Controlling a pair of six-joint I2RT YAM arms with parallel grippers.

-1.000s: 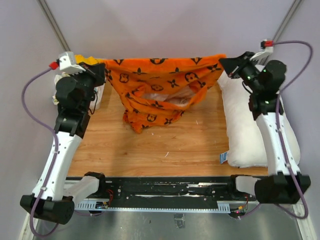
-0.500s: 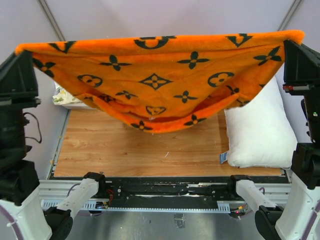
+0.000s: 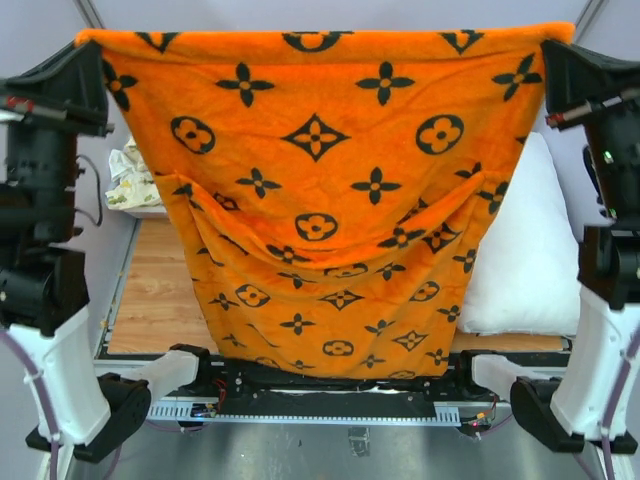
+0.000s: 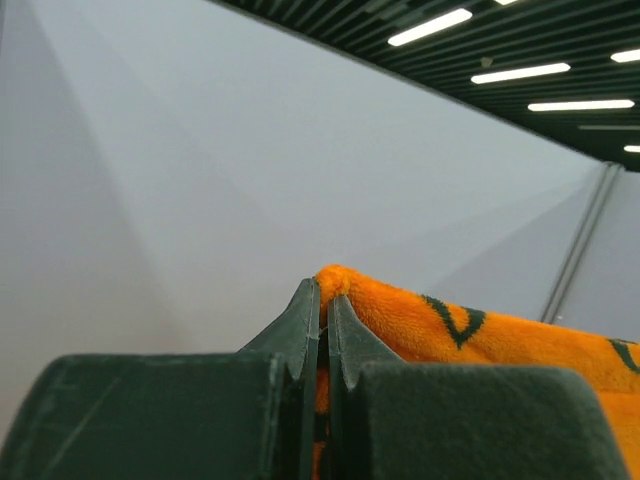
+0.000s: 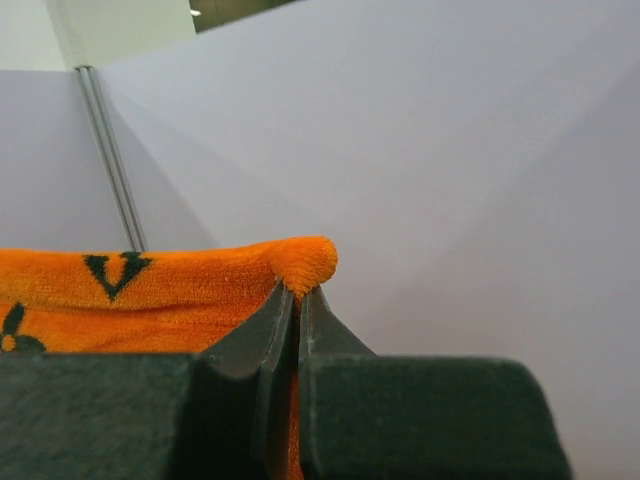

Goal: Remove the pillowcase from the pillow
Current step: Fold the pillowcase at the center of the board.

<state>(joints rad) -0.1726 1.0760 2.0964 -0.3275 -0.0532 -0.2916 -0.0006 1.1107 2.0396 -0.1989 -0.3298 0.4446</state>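
The orange pillowcase (image 3: 320,190) with black motifs hangs stretched wide like a curtain, high above the table, its lower edge down by the arm bases. My left gripper (image 3: 88,48) is shut on its top left corner (image 4: 335,280). Its top right corner (image 5: 305,262) is pinched in my right gripper (image 3: 548,48), also shut. The white pillow (image 3: 525,250) lies bare on the right side of the table, partly hidden behind the hanging cloth. In each wrist view the orange corner pokes out past the closed fingertips.
A crumpled white floral-print cloth (image 3: 130,175) sits at the back left, beyond the wooden table (image 3: 150,300). The hanging cloth hides most of the tabletop. Grey walls stand behind and at both sides.
Both arms have risen and spread, lifting the pillowcase from a slack, folded bunch held up between the grippers into a full hanging sheet. The pillow has stayed in place on the right.
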